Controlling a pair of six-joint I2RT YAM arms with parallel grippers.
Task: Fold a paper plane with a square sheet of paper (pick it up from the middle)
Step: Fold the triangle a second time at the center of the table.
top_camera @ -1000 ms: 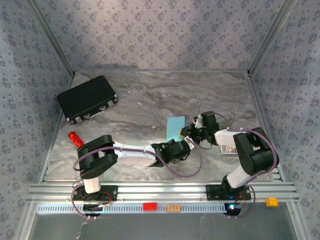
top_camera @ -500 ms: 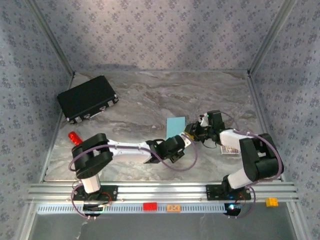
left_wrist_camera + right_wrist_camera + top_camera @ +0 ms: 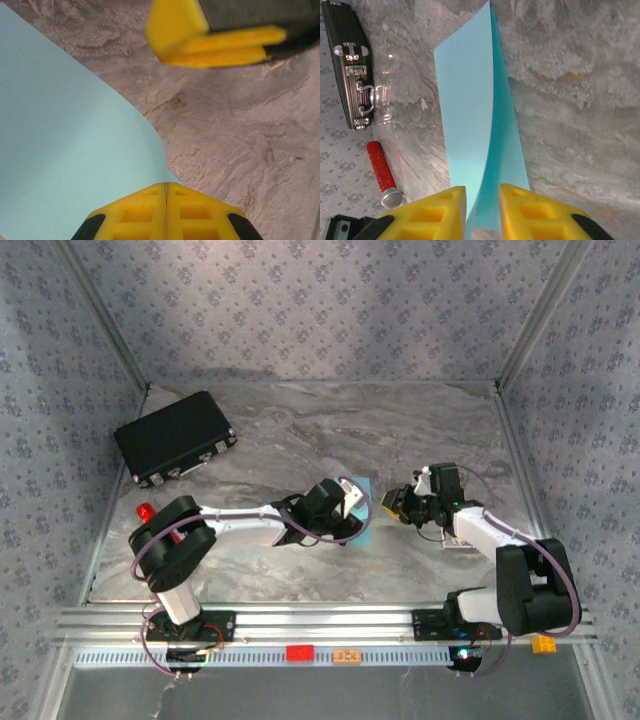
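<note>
The square sheet of paper (image 3: 367, 523) is light cyan and lies mid-table between the two grippers. In the right wrist view the paper (image 3: 465, 100) has one side lifted in a curved flap over a darker layer. My left gripper (image 3: 356, 504) is above its left part, shut. Its tips (image 3: 166, 186) meet over the curved edge of the paper (image 3: 65, 150), with nothing visibly pinched. My right gripper (image 3: 390, 503) is at the sheet's right edge. Its jaws (image 3: 482, 192) stand apart, with the raised fold running between them. One right finger (image 3: 215, 40) is visible in the left wrist view.
A black case (image 3: 175, 437) lies at the back left, its latches showing on the case (image 3: 350, 65) in the right wrist view. A small red stick (image 3: 146, 511) sits by the left arm's base. A small printed card (image 3: 458, 539) lies under the right arm. Patterned walls surround the table.
The left arm turned its gripper and shut it over the paper. The right gripper drew back to the right, and its jaws widened, then narrowed.
</note>
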